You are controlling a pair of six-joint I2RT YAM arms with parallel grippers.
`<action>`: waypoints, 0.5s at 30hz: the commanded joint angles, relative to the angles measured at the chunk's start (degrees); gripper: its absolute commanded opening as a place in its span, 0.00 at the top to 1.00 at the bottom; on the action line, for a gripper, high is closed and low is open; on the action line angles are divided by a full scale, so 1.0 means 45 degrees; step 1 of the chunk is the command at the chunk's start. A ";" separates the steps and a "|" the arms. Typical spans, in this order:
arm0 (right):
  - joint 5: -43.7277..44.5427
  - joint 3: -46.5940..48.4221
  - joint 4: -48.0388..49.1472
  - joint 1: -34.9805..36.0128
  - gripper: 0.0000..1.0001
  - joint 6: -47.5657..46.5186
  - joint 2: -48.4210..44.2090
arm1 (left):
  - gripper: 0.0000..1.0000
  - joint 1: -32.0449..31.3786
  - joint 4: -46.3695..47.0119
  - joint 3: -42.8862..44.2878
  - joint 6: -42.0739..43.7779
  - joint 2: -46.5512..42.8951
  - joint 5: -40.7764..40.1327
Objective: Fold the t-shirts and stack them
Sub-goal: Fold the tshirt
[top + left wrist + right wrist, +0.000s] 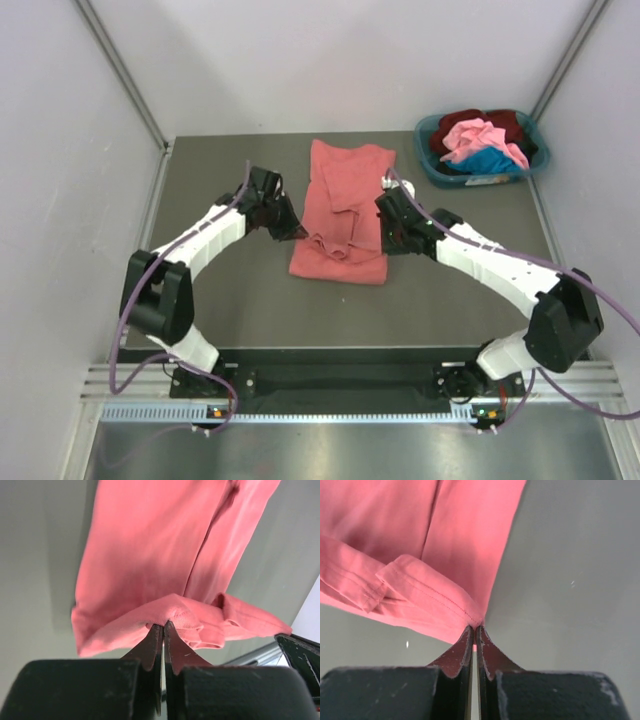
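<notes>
- Where the grey tabletop (230, 300) spreads out between the two arms, the salmon-red t-shirt (340, 205) lies lengthwise. Its far end is flat and its middle is bunched and doubled over.
- The left claw (163, 625) is closed tight on the shirt's left edge. A raised ridge of cloth is pinched between its tips, with no gap showing.
- The right claw (475, 628) is closed the same way on the right side. It grips a hemmed edge whose line of stitching is plain to see.
- From overhead, the arms reach in from either side, one claw at each side of the shirt.
- A teal basket (482, 181) sits at the far right corner of the tabletop, well apart from the salmon-red shirt.
- Heaped together in it are a pink t-shirt (478, 133), a dark maroon t-shirt (507, 122) and a blue t-shirt (490, 160).
</notes>
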 commanded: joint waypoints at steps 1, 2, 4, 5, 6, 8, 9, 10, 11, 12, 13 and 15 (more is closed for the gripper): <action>-0.0130 0.1015 0.0007 -0.0799 1.00 -0.1017 0.0517 | 1.00 0.0327 0.0208 0.1246 0.0823 0.1082 0.0221; -0.0170 0.1112 0.0084 -0.0936 1.00 -0.1231 0.0615 | 1.00 0.0522 0.0208 0.1654 0.0843 0.1319 0.0240; -0.0326 0.1289 0.0397 -0.1248 1.00 -0.1408 0.0908 | 1.00 0.0718 0.0383 0.1931 0.0862 0.1847 0.0240; -0.0442 0.1386 0.0494 -0.1346 1.00 -0.1544 0.1025 | 1.00 0.0893 0.0577 0.2106 0.0843 0.1984 0.0279; -0.0501 0.1561 0.0573 -0.1540 1.00 -0.1623 0.1258 | 1.00 0.0991 0.0908 0.2165 0.0843 0.2256 0.0415; -0.0541 0.1776 0.0729 -0.1737 1.00 -0.1818 0.1552 | 1.00 0.1167 0.1086 0.2575 0.0823 0.2589 0.0572; -0.0638 0.1971 0.0788 -0.1989 1.00 -0.1858 0.1844 | 1.00 0.1226 0.1087 0.2789 0.0843 0.2784 0.0766; -0.0677 0.2069 0.0866 -0.2088 1.00 -0.1916 0.1982 | 1.00 0.1304 0.1068 0.3178 0.0843 0.3153 0.0845; -0.0832 0.2167 0.1002 -0.2167 1.00 -0.2072 0.2119 | 1.00 0.1343 0.1087 0.3375 0.0901 0.3331 0.0923; -0.0911 0.2342 0.1081 -0.2380 1.00 -0.2151 0.2410 | 1.00 0.1363 0.1068 0.3551 0.0921 0.3507 0.0905; -0.0951 0.2460 0.1120 -0.2460 1.00 -0.2248 0.2548 | 1.00 0.1402 0.1048 0.3843 0.0940 0.3799 0.0885; -0.0971 0.2713 0.1256 -0.2615 1.00 -0.2541 0.2938 | 1.00 0.1441 0.1087 0.4099 0.1018 0.4248 0.0943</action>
